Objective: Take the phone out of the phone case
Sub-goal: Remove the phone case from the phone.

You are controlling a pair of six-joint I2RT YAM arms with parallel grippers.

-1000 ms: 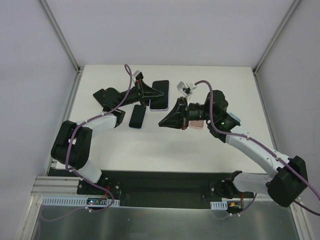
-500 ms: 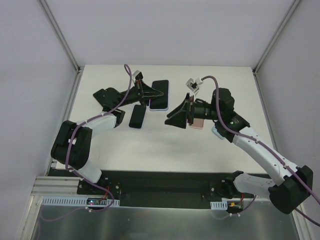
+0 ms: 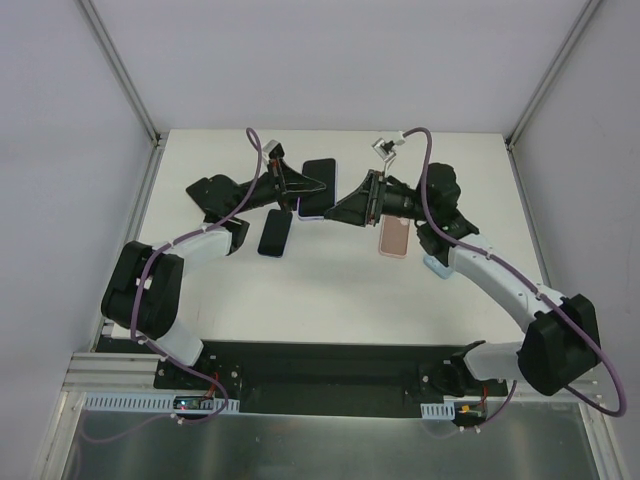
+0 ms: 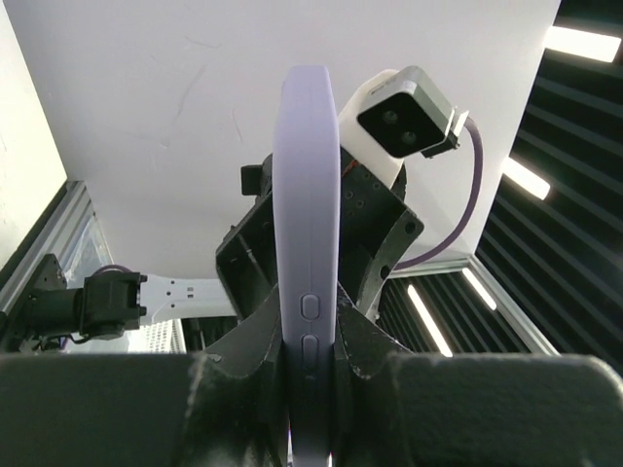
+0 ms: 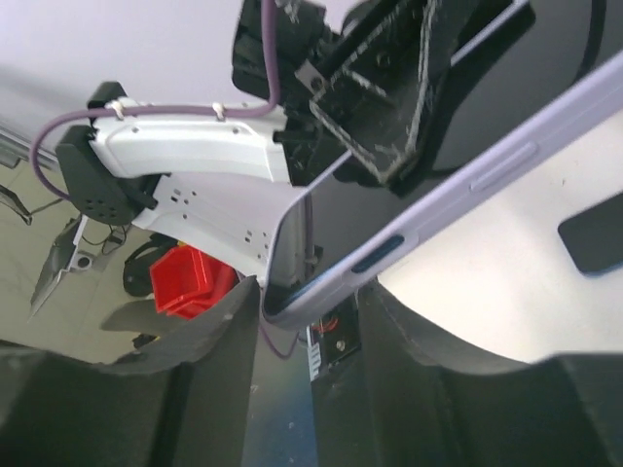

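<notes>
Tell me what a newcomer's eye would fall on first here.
A black phone in a lavender case, at the far middle of the table, draws the eye: the left gripper pinches its edge, and one corner sits in the right gripper. A pale pink phone-shaped slab lies to their right, a black one to their left.

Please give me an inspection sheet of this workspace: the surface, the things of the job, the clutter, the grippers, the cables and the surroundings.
Surface: white table, no damage seen.
Job's things: phone in lavender case, held by one long edge.
Clutter: dark phone; pink phone or case; pale blue item, partly hidden by the right arm.
Grippers: left gripper shut on the cased phone; right gripper has a finger on either side of its corner, grip not clear.
Cables: purple cable on each arm, not touching the phones.
Surroundings: white walls with metal frame posts.
</notes>
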